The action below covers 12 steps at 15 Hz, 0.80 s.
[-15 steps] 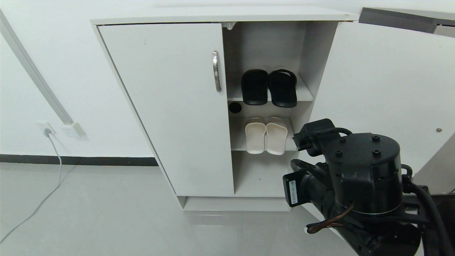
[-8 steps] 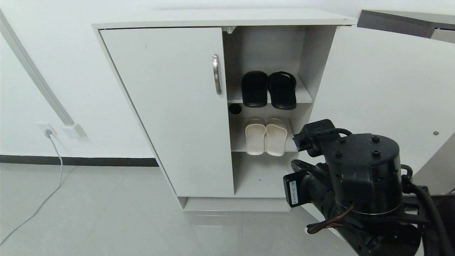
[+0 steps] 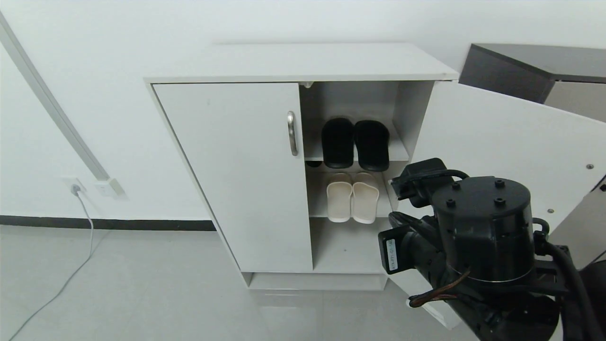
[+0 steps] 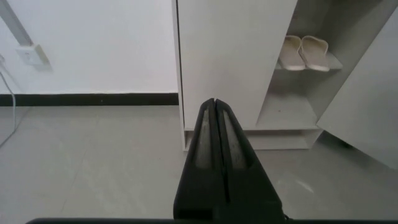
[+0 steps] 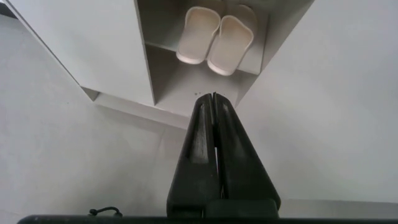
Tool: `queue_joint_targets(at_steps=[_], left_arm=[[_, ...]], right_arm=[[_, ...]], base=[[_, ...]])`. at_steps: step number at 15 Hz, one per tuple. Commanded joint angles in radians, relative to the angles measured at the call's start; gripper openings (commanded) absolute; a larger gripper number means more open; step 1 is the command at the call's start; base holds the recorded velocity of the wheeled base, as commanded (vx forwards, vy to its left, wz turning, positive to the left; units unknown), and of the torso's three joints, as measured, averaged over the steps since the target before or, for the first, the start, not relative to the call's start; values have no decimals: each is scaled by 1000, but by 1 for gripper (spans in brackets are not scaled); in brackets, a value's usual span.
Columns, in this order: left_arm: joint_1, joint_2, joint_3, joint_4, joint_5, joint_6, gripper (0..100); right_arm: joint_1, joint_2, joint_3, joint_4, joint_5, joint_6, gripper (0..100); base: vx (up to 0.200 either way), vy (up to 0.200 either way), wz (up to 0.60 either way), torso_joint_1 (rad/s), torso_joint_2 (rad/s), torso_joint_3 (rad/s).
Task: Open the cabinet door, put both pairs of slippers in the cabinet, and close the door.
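Fingers (image 4: 202, 143) (image 5: 200, 137) pinched; cabinet (image 3: 303, 61) holds black slippers (image 3: 355, 143), white slippers (image 3: 352, 201).

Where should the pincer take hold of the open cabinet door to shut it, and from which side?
Grip the open door at its free edge, near the two screw heads, farthest from its hinged side. Come in edge-on from the robot's right, one finger on each face: the panel is thin, flat and swung wide. The right pincer, now shut, must open first.

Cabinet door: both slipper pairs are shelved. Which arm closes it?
Right, probably. The open door swings out on the robot's right, close beside the right gripper, which is shut and empty. The left gripper faces the closed door, farther off.
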<state>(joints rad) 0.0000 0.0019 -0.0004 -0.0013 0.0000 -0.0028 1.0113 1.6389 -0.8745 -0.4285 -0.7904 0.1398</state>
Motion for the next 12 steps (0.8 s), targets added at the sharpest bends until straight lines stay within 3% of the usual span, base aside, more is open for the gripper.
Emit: queue_joint_targets(at_steps=[1, 12], left_arm=[[0, 0, 0, 0, 0, 0, 0], [0, 0, 0, 0, 0, 0, 0]], right_arm=[[1, 1, 0, -1, 0, 0, 0], [1, 10, 0, -1, 0, 1, 0]], base=[[0, 0, 0, 129, -456, -344], [0, 0, 0, 166, -485, -319]])
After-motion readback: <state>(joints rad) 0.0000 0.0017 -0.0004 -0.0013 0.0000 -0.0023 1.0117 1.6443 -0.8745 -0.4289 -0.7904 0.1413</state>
